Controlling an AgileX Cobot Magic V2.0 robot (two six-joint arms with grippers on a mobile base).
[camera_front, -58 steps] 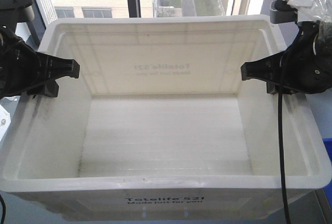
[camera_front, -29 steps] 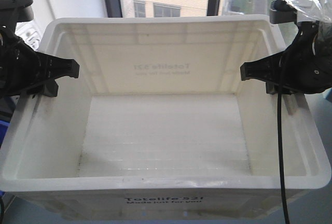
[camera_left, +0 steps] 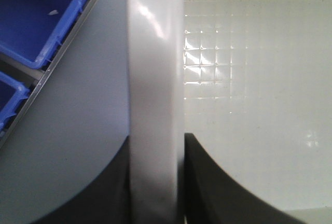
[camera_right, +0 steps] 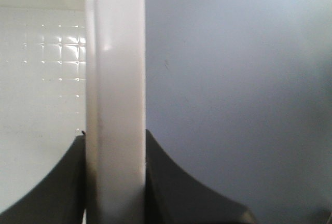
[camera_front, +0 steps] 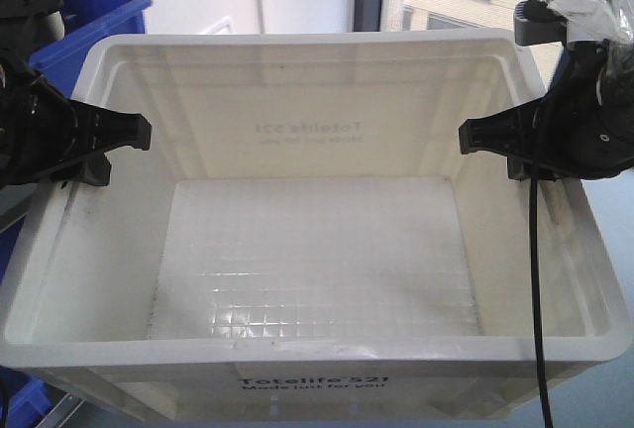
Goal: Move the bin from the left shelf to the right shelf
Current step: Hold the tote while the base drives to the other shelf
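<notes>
I am stretching both arms inward at matching height, my left pincer (camera_front: pixel 109 147) pinching the left wall of the bin (camera_front: pixel 297 47), my right pincer (camera_front: pixel 492 149) pinching its right wall.

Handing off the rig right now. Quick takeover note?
Grippers: left pincer shut on the left wall rim of the bin; right pincer shut on its right wall rim.
Things: bin is empty, held between both arms; a blue tote shows behind its left corner. The right shelf partly shows at the left.
Done: two-sided grasp.
Left: bring the bin to the right shelf, set it down, open both pincers.
</notes>
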